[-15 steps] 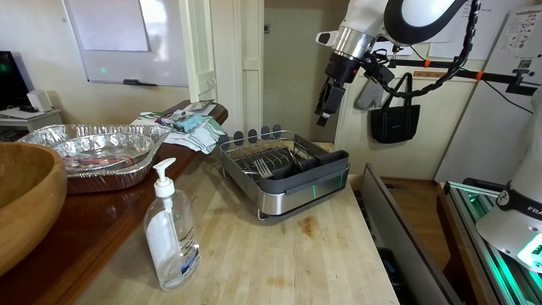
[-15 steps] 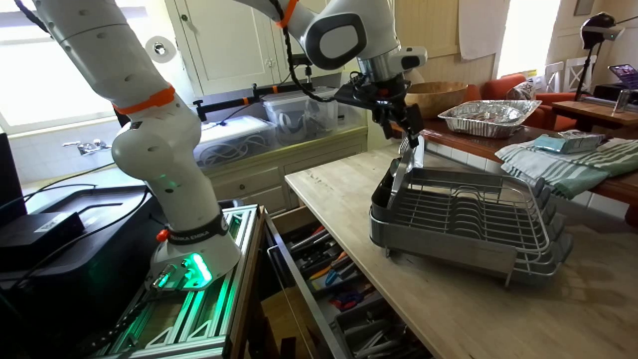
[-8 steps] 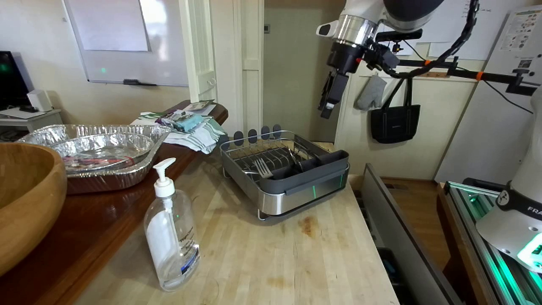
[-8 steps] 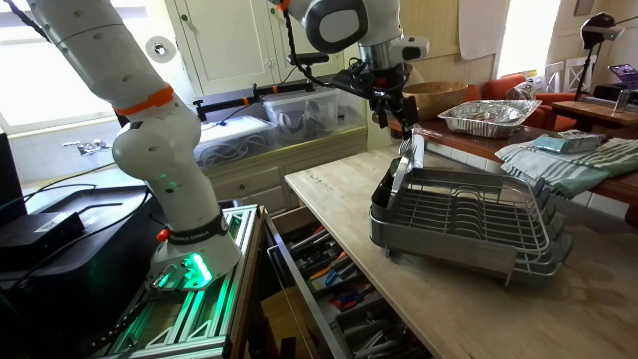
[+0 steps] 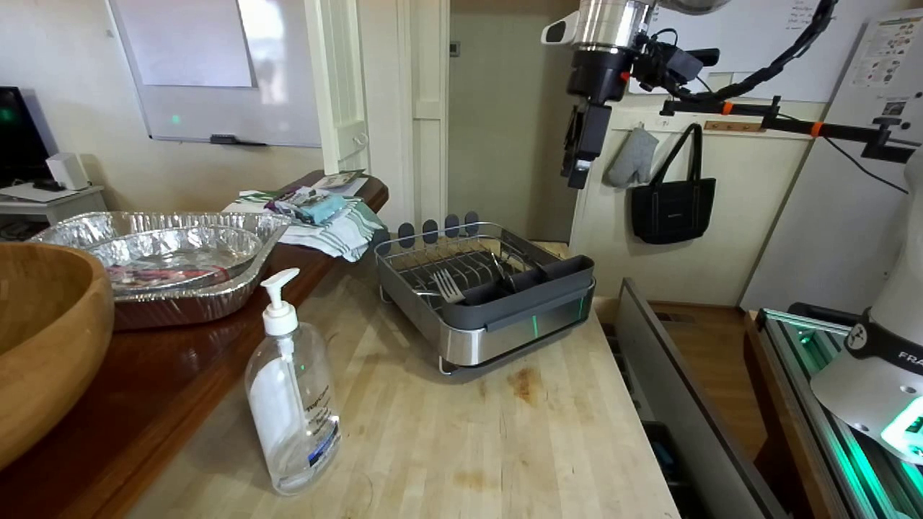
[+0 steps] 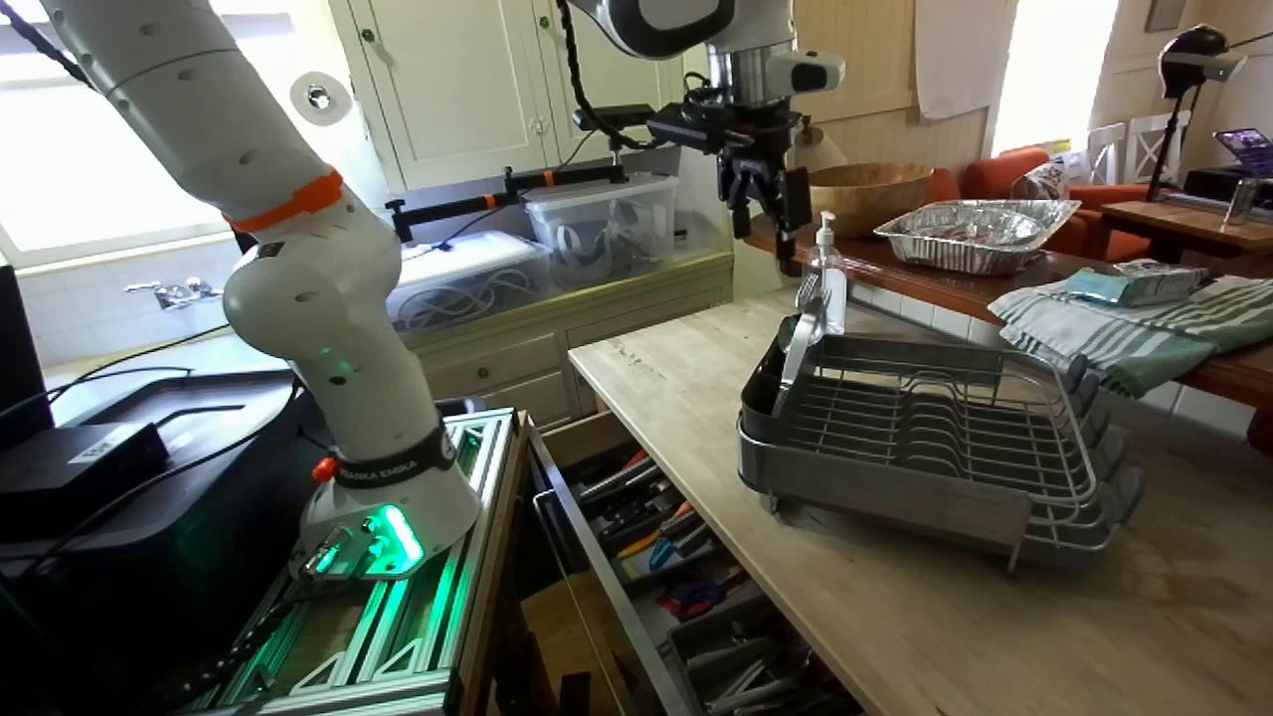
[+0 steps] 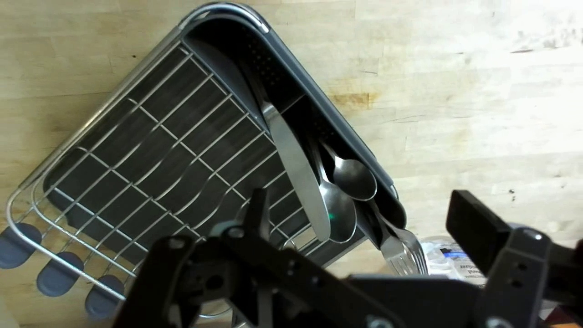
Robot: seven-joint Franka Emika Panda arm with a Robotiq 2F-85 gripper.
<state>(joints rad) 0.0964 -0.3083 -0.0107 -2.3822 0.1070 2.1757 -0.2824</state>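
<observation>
My gripper (image 7: 364, 209) is open and empty, with its fingers wide apart in the wrist view. It hangs in the air above the cutlery end of the grey dish rack (image 6: 885, 512), touching nothing, as both exterior views show (image 5: 575, 179) (image 6: 764, 237). A dark cutlery holder (image 5: 519, 292) sits along the rack's side. In the wrist view a knife (image 7: 296, 171), two spoons (image 7: 339, 212) (image 7: 355, 180) and two forks (image 7: 394, 253) (image 7: 412, 246) lean out of it. A clear pump bottle (image 5: 296, 425) stands on the counter, partly hidden behind a finger in the wrist view.
An open drawer (image 6: 622, 587) with several utensils lies below the counter edge, between counter and robot base. A wooden bowl (image 5: 50, 339), foil trays (image 5: 187, 306) and striped towels (image 5: 335, 234) stand on the raised dark ledge. Plastic bins (image 6: 602, 229) are at the back.
My gripper has risen and shifted right in an exterior view, left in the other, and hangs more upright. The bottle's pump is now uncovered behind it. Rack and cutlery have not moved.
</observation>
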